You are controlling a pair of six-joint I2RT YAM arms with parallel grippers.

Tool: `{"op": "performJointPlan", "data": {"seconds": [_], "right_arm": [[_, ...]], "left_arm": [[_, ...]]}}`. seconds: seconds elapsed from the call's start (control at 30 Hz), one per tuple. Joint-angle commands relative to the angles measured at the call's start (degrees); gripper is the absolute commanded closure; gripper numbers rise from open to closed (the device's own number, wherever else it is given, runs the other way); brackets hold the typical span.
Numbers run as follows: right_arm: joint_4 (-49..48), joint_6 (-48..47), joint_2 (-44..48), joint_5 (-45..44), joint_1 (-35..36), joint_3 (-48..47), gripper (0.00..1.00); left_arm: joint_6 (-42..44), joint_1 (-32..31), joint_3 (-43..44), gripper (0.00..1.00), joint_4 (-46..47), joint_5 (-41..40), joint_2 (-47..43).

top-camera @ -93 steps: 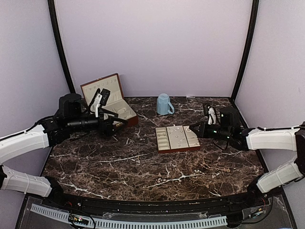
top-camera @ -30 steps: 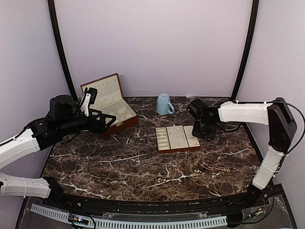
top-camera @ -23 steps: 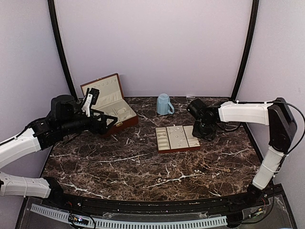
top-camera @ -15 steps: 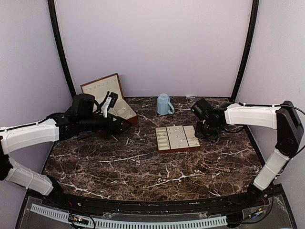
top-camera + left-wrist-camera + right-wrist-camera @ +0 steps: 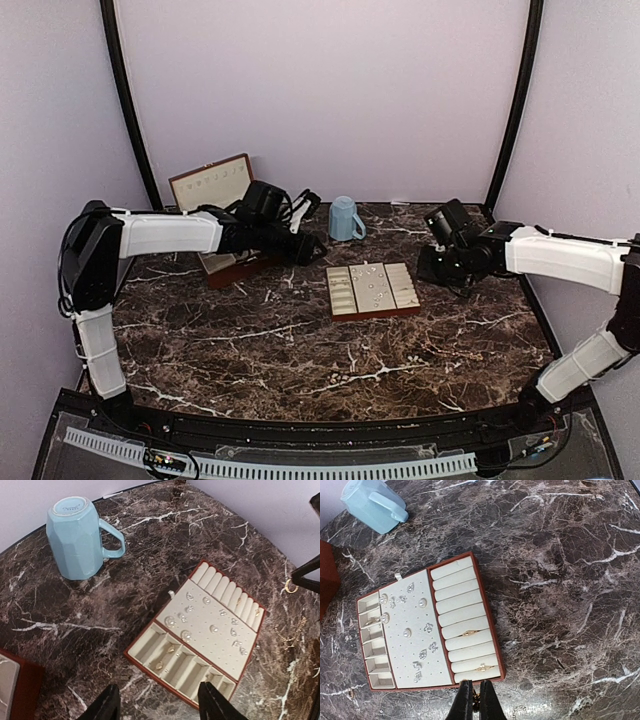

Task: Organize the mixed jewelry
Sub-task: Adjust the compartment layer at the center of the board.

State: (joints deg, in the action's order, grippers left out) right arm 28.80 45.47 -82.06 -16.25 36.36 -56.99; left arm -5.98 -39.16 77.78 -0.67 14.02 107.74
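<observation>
The mixed jewelry is several tiny silvery pieces on the middle panel of the cream slotted tray. It also shows in the left wrist view and the right wrist view. My left gripper hovers between the box and the mug. Its fingers stand apart near the tray's compartment end, with nothing between them. My right gripper is at the tray's ring-roll end, shut on a small gold ring. That ring also dangles in the left wrist view.
A blue mug lies behind the tray. The reddish-brown box stands open at the back left. Two gold rings sit in the tray's rolls. A thin chain lies on the marble by the tray.
My left arm has swung right, from over the box to beside the mug, and its jaws have narrowed. My right arm has drawn back a little to the right, still shut.
</observation>
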Motion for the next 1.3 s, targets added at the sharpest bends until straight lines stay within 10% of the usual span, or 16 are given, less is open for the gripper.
{"op": "performJointPlan", "data": {"seconds": [0.0,1.27], "right_arm": [[-5.5,-2.0,2.4,3.5,-0.2,2.6,1.0],[-11.9,-0.8,3.1,11.0,-0.1,6.3,1.0]], "left_arm": [[7.2,-0.2,8.1,0.45,-7.3,-2.0,6.4],[21.4,-0.1,39.2,0.71,-23.7,2.1,31.7]]}}
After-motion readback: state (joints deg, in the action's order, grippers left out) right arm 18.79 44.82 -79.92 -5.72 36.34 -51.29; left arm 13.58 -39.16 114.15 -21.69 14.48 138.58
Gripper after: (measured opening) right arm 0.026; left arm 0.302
